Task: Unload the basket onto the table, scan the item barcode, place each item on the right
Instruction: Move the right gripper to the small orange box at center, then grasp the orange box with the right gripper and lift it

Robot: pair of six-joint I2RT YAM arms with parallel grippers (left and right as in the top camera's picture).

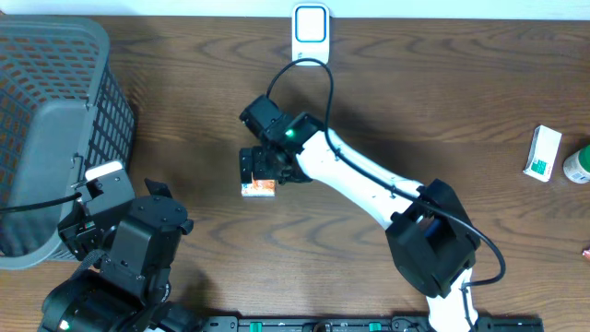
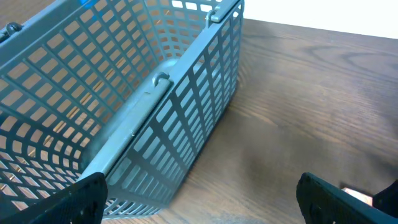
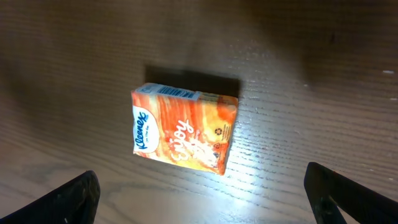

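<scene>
An orange Kleenex tissue pack [image 3: 184, 129] lies flat on the wooden table; in the overhead view only its lower edge [image 1: 260, 189] shows under my right gripper [image 1: 263, 166]. That gripper [image 3: 202, 199] hovers above the pack with both fingers spread wide and nothing between them. A white barcode scanner [image 1: 311, 25] stands at the table's far edge. At the table's lower left my left gripper [image 2: 199, 202] is open and empty, facing the grey basket [image 2: 155, 93].
The grey mesh basket [image 1: 46, 120] fills the left side of the table. A white and green box [image 1: 543, 153] and a green-capped bottle [image 1: 579, 164] lie at the far right edge.
</scene>
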